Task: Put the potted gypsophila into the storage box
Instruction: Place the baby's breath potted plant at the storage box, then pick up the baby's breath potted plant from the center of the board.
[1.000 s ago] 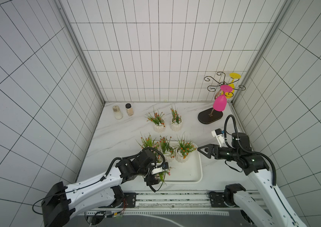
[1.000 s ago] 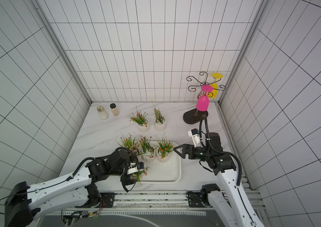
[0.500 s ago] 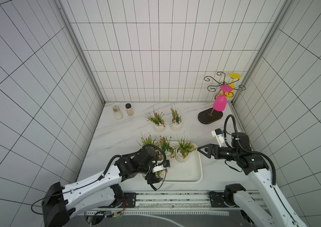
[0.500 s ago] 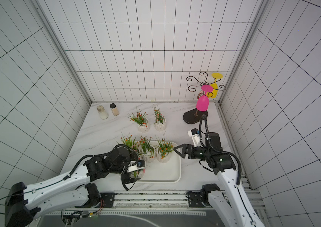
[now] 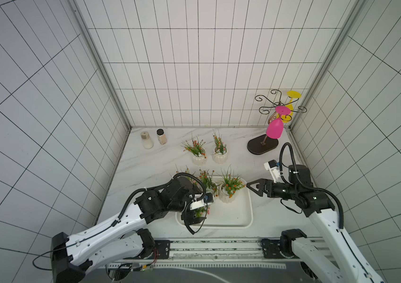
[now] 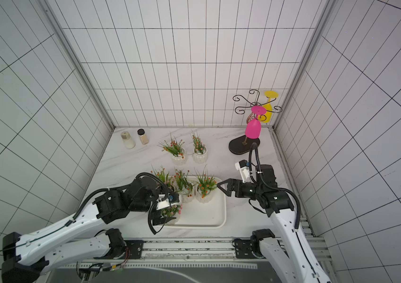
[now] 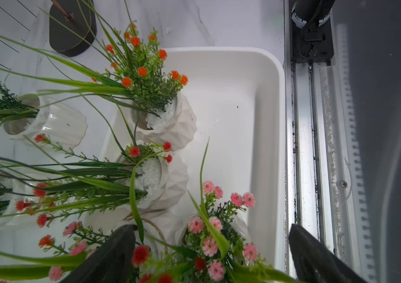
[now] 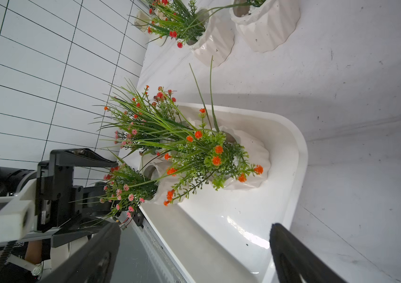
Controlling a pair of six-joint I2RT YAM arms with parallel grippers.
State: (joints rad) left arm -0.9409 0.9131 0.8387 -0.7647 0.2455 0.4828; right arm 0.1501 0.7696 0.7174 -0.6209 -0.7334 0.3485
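The left pincer (image 5: 195, 217) is spread wide over the near left corner of the white tray (image 5: 231, 216). Its two dark fingers (image 7: 113, 254) stand either side of a pink-flowered pot (image 7: 215, 235), which sits upright on the tray floor. In the left wrist view, bare tray shows between that pot and the finger on the rail side. Leaves screen the other finger, so I cannot tell whether it touches the pot.

Two more pots stand along the tray's far edge: an orange-flowered pot (image 5: 228, 193) at the far right corner and a red-flowered pot (image 5: 206, 180) just beside it. A fourth pot (image 5: 184, 172) shows only its leaves behind the left arm at the tray's far left corner, and I cannot tell if it is inside the rim. A left rear pot (image 5: 199, 156) and a right rear pot (image 5: 220, 154) stand side by side on the counter (image 5: 150, 166), well behind the tray.

The right pincer (image 5: 252, 188) is also spread wide and holds nothing. Its tips are just beside the tray's far right corner, near the orange-flowered pot but apart from it.
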